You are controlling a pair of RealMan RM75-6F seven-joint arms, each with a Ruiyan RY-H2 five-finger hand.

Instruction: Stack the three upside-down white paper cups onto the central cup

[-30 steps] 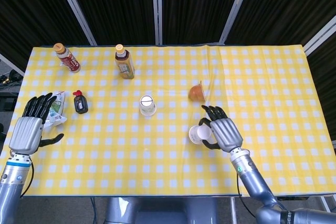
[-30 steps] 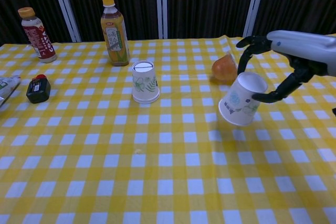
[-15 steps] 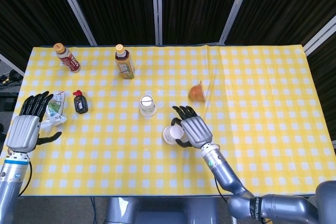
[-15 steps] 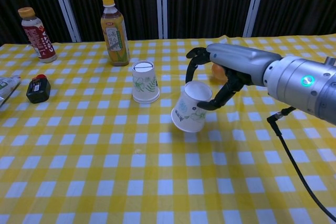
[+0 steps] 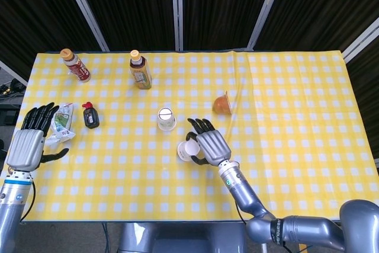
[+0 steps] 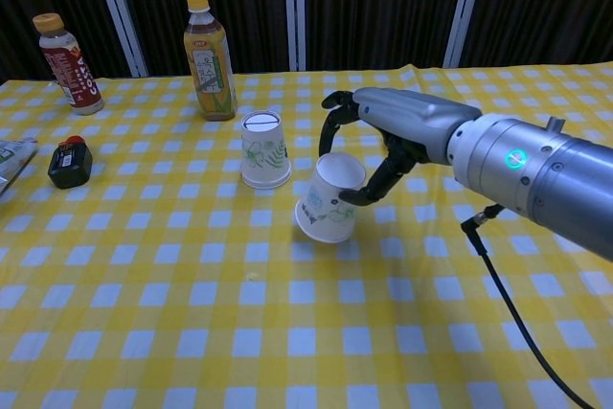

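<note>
One paper cup [image 6: 330, 200] held by right hand [image 6: 369, 155], tilted, base up | central cup [image 6: 264, 149] just beside, up-left of held cup | left hand [image 5: 28, 143] empty, spread, well apart.

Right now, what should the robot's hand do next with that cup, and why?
Probably set the held cup down on the table, base up, beside the central cup. The right hand holds it tilted, beside and lower than that upright cup's top, so it isn't standing flat yet.
</note>
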